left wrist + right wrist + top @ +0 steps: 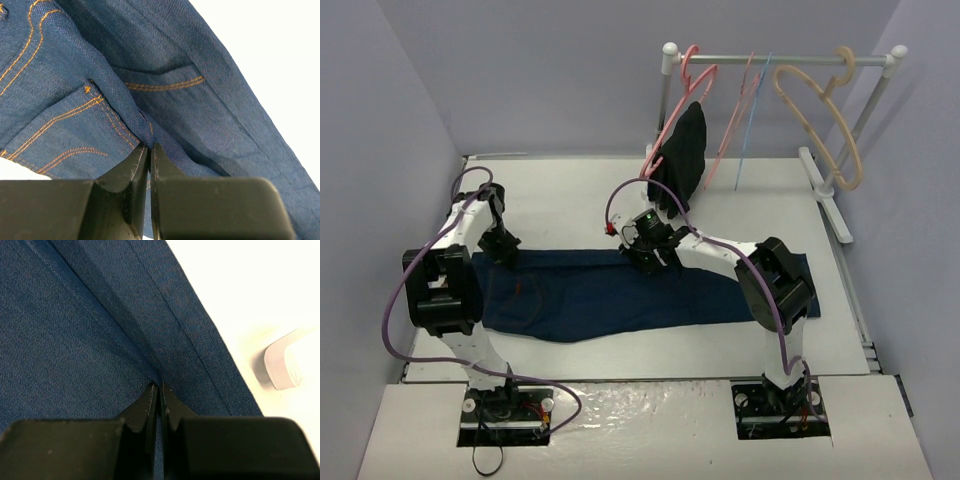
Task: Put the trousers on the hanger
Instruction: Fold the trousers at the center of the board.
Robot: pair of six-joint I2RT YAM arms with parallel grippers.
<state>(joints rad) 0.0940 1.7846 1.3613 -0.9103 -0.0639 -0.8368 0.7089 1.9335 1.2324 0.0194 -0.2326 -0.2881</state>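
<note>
The trousers (pixel 620 295) lay flat across the table (pixel 570 190), waist at left. The left gripper (pixel 507 255) pinched a denim fold by a pocket at their far edge. The right gripper (pixel 650 258) pinched the far edge mid-leg. The hanger (pixel 753 120) hung on the far rack (pixel 780 58).

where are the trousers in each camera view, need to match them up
Top external: the trousers lie flat across the table's middle, waist end on the left.
Left wrist: they fill most of the frame, pocket stitching showing, with a fold pinched in the left gripper.
Right wrist: plain denim fills the left side, with the right gripper shut on a crease.
Shared landmark: the white table, bare at the right of both wrist views.
</note>
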